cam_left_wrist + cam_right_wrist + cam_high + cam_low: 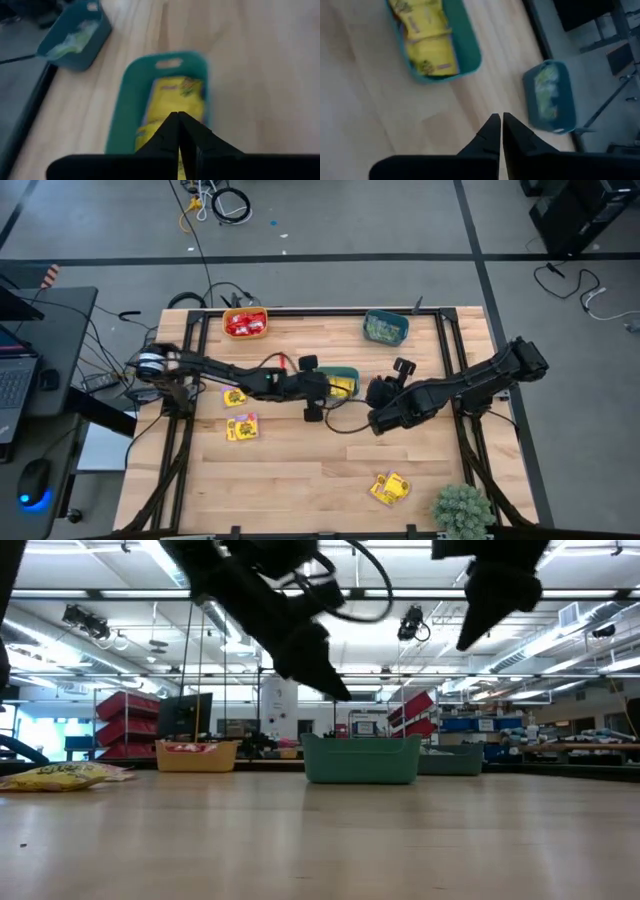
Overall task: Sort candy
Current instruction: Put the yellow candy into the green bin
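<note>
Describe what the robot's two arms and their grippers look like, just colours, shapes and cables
Both arms are dark, nearly black, built of chunky jointed segments. A thin black cable loops alongside the left arm, with a small red spot near its middle; another sags below the right arm. The left gripper and the right gripper each end in two plain black fingers tapering to narrow pointed tips. No markings are readable.

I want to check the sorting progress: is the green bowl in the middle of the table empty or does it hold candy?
It holds candy. The green bowl contains several yellow packets, seen from both wrist views.
</note>
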Tool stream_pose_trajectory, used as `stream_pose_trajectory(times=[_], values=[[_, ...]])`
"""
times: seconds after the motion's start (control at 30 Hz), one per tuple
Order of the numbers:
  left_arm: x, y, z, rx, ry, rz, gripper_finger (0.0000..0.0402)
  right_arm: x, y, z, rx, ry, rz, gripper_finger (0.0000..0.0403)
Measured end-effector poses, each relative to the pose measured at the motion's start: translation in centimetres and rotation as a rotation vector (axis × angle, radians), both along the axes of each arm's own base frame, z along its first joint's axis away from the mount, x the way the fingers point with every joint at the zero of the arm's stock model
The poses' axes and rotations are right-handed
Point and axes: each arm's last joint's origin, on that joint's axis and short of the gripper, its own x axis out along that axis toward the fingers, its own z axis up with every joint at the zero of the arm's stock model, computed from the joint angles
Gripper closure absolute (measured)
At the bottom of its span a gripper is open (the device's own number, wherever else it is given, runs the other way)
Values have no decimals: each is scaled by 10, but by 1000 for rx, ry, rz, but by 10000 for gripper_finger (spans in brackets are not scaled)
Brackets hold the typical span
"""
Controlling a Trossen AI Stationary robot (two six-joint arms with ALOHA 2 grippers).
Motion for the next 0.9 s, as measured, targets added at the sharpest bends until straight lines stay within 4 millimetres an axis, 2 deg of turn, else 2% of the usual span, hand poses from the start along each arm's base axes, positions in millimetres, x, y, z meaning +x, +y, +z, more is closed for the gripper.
stream_pose_trajectory(times=[0.17, 0.3, 0.43, 0.63, 0.77, 0.9], values=[[-36, -5, 3, -121, -195, -65, 398, -12, 13, -28, 155, -74, 35, 400], [-68, -14, -1, -200, -319, -121, 399, -16, 26, -45, 418, -148, 112, 400], [-92, -23, -8, -237, -358, -153, 399, -20, 34, -59, 671, -160, 165, 402], [-109, -33, -19, -293, -347, -163, 400, -27, 39, -80, 946, -92, 104, 375], [-112, -37, -22, -307, -335, -173, 400, -35, 42, -88, 1058, -29, 26, 331], [-113, -40, -24, -300, -332, -170, 400, -43, 48, -96, 1098, 13, -19, 277]])
